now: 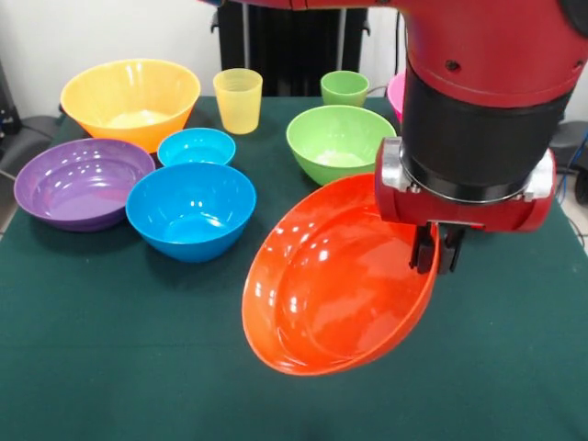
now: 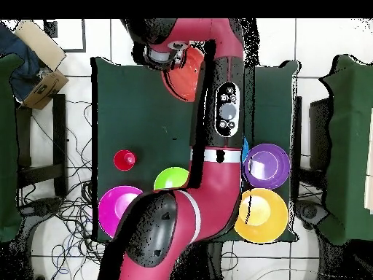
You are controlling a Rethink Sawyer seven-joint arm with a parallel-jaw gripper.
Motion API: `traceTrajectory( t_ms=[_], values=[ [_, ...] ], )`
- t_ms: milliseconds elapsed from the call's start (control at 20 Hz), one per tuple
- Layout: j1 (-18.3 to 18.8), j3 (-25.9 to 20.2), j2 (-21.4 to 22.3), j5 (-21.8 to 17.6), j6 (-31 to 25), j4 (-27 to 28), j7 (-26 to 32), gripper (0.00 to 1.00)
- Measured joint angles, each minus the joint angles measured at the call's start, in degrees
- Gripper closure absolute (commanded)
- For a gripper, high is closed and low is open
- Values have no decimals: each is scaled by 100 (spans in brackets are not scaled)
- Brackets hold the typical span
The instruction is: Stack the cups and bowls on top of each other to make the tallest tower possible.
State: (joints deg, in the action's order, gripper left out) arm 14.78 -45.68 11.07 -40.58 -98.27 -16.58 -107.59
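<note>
Nearest in the front view, the red-orange bowl [image 1: 335,276] hangs tilted, its hollow facing the camera, lifted above the table [image 1: 110,367]. The gripper [image 1: 438,250] has its fingers closed on the bowl's right rim. Left of it sit the big blue bowl [image 1: 191,209], the small blue bowl [image 1: 197,147] just behind, and the purple bowl [image 1: 81,182] at far left. Further back stand the yellow-orange bowl [image 1: 130,101], the yellow cup [image 1: 238,99], the green bowl [image 1: 339,142] and the green cup [image 1: 344,88]. A sliver of the pink bowl [image 1: 396,95] shows behind the arm. Each stands alone; nothing is nested.

From overhead, the gripper [image 2: 175,60] holds the red-orange bowl [image 2: 188,73] near the table's top edge. The red cup [image 2: 124,160] stands by itself at the left, with the pink bowl [image 2: 116,210] and green bowl [image 2: 171,178] lower down. The purple bowl [image 2: 267,165] and yellow-orange bowl [image 2: 261,215] lie to the right; the arm hides the rest.

By my reading, the task has barely begun: no tower exists, and this first bowl is only just picked up, with every stacking step left.
</note>
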Motion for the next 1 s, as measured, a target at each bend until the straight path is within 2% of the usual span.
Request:
traceTrajectory(
  t_ms=[100,300,350,400,500,550,800,900,1000],
  values=[
    [40,20,50,100,0,-82,0,100],
    [203,252,351,527,4,-685,0,100],
    [267,337,483,670,-4,-939,0,100],
    [401,484,775,931,38,-1482,0,100],
    [479,569,958,1065,57,-1805,0,100],
    [639,710,1352,1310,137,-2460,0,100],
    [923,916,2152,1661,376,-3649,0,100],
    [1071,1028,2656,1803,623,-4339,0,100],
    [1160,1073,2985,1886,881,-4796,0,100]
  ],
)
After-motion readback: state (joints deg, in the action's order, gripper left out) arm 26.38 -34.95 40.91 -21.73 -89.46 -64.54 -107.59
